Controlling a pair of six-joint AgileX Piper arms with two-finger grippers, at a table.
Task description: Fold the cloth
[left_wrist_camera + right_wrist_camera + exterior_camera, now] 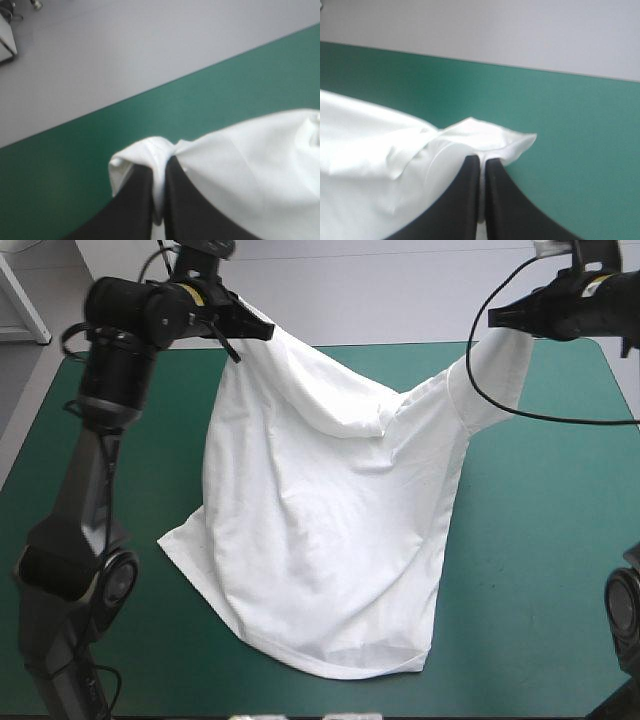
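Note:
The white T-shirt (330, 510) hangs lifted by two corners above the teal-green table, its lower part draped on the cover toward the near edge. My left gripper (262, 330) is raised at the far left, shut on one corner of the T-shirt (150, 152), which bunches over the black fingers (135, 200). At the far right my right gripper (497, 316) is shut on the other corner; in the right wrist view the T-shirt (385, 165) folds over the fingers (470, 195). Between the two grippers the cloth sags in a fold.
The teal-green cover (540, 540) lies bare to the right of the T-shirt and to its left (150, 470). The table's far edge (150, 92) runs just beyond both grippers, with grey floor past it.

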